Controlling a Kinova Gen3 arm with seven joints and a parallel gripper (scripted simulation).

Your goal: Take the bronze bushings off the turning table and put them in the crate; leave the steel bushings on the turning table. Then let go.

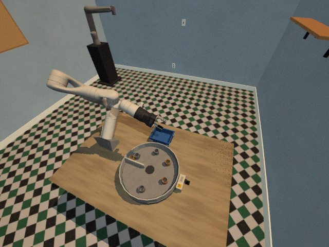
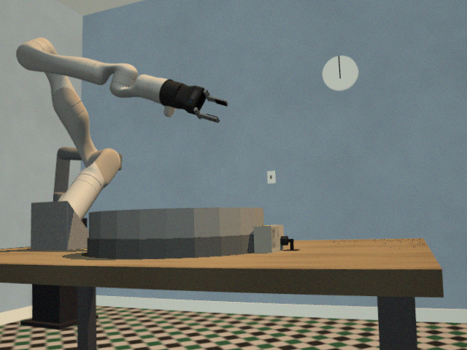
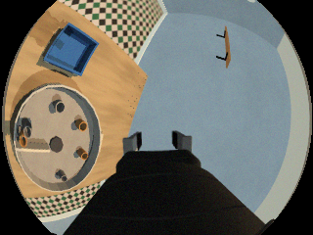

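My gripper [image 1: 163,124] [image 2: 222,111] [image 3: 156,137] is open and empty, high above the table near the blue crate and pointing sideways. The crate [image 1: 162,137] [image 3: 73,52] shows no bushing inside. On the grey turning table [image 1: 132,178] [image 2: 166,226] [image 3: 40,168] are three bronze bushings: one [image 1: 167,164] [image 3: 83,126] at the right, another [image 1: 164,182] [image 3: 83,156] at the lower right in the top view, and a third [image 1: 131,157] [image 3: 23,142] beside the divider. Steel bushings stand at the back [image 1: 156,152], front [image 1: 141,190] and beside the third bronze one [image 1: 136,156].
A raised rim surrounds the turning table, and a pale divider [image 1: 134,162] [image 3: 34,150] runs from the rim towards its dark hub [image 1: 149,169] [image 3: 56,144]. A white box [image 1: 181,181] [image 2: 265,239] with a black part stands against the rim's right side. The crate lies behind the turning table.
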